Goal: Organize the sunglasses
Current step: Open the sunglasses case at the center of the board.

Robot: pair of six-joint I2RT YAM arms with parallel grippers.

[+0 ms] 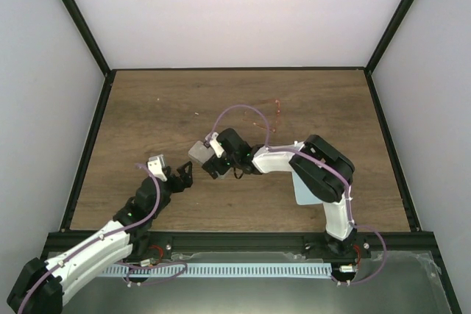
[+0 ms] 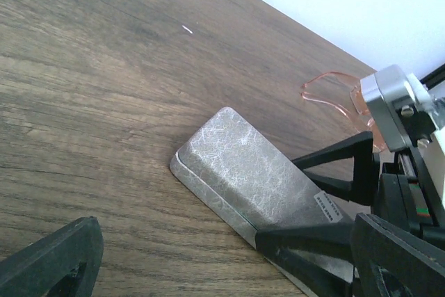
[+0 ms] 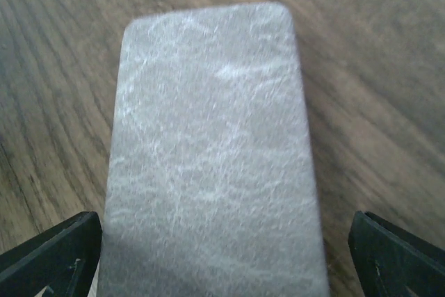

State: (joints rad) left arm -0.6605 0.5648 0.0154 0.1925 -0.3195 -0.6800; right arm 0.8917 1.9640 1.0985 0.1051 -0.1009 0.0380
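The sunglasses (image 1: pixel 277 115), a thin red frame, lie on the table beyond my right arm; in the left wrist view a pinkish piece of the sunglasses (image 2: pixel 345 106) shows behind the right wrist. A grey case (image 1: pixel 199 152), closed, lies left of centre. My right gripper (image 1: pixel 213 156) is open and straddles the case's near end. In the right wrist view the case (image 3: pixel 208 137) fills the space between the fingers of the right gripper (image 3: pixel 222 255), with a gap on the right side. My left gripper (image 1: pixel 182 174) is open and empty, just left of the case (image 2: pixel 243 165).
A pale blue cloth (image 1: pixel 300 190) lies flat under my right forearm. Black frame rails border the wooden table (image 1: pixel 147 108) on the left, right and far sides, with white walls behind them.
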